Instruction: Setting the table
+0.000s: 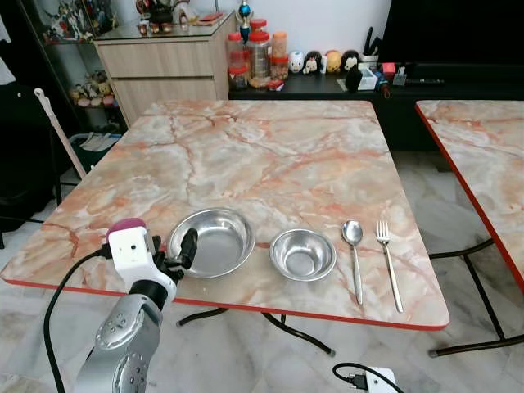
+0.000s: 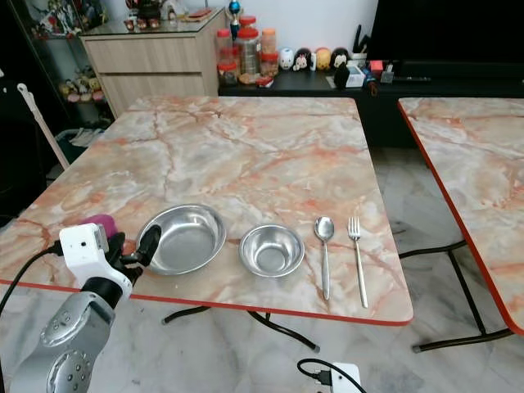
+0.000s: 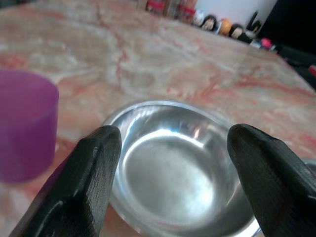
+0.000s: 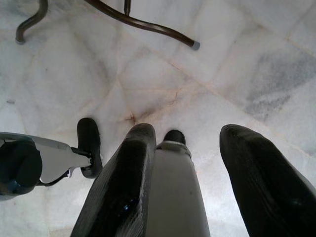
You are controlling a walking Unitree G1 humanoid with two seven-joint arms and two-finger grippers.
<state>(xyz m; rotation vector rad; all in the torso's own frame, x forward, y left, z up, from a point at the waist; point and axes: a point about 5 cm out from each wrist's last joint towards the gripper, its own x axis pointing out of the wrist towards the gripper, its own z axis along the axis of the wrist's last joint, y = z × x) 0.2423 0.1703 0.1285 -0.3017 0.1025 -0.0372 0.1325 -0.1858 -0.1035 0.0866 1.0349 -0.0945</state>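
On the marble table (image 1: 270,147), a large steel bowl (image 1: 211,241) sits near the front edge. To its right lie a smaller steel bowl (image 1: 303,254), a spoon (image 1: 354,254) and a fork (image 1: 388,262) in a row. A purple cup (image 3: 24,123) stands at the left of the large bowl, mostly hidden behind my left wrist in the eye views. My left gripper (image 3: 173,133) is open just before the large bowl's near left rim, holding nothing. My right gripper (image 4: 186,131) hangs open over the floor.
A second marble table (image 1: 483,147) stands to the right across a gap of tiled floor. Behind are a wooden cabinet (image 1: 164,57), jars (image 1: 258,53) and figurines on a dark bench. The white part of my right wrist, with its cable, shows over the floor below the table's front edge.
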